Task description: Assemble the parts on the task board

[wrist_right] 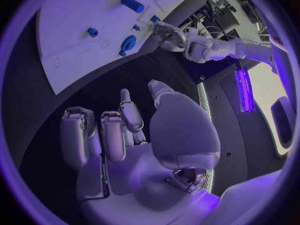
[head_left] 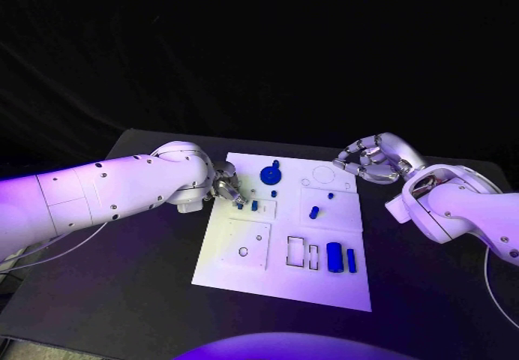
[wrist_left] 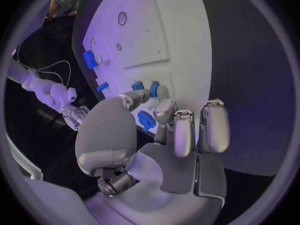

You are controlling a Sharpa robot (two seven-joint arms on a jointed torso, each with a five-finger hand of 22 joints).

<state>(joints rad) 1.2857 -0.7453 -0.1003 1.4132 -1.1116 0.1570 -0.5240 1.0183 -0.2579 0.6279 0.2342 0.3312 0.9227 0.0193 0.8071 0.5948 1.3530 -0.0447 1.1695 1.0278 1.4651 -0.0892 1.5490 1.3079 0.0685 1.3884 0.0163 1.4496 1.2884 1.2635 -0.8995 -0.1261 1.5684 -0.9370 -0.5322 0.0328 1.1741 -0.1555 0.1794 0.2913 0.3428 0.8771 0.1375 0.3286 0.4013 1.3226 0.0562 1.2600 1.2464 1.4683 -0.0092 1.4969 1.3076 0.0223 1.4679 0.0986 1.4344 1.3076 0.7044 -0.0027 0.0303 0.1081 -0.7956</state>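
The white task board [head_left: 276,281] lies mid-table with several blue parts on it. A blue disc [head_left: 271,176] sits near its far edge, small blue pegs [head_left: 254,204] stand just in front of it, and two blue cylinders [head_left: 342,258] lie at the near right. My left hand [head_left: 227,187] hovers over the board's left edge, its fingertips [wrist_left: 164,107] beside the pegs [wrist_left: 154,89] and the disc [wrist_left: 145,120]. I see nothing pinched between thumb and fingers. My right hand [head_left: 373,159] hangs at the board's far right corner, fingers loosely bent and holding nothing [wrist_right: 125,135].
Rectangular cut-outs [head_left: 295,251] and a raised square plate [head_left: 247,244] mark the board's near half. A short blue cylinder [head_left: 313,212] stands mid-board. Black table [head_left: 130,300] surrounds the board on all sides.
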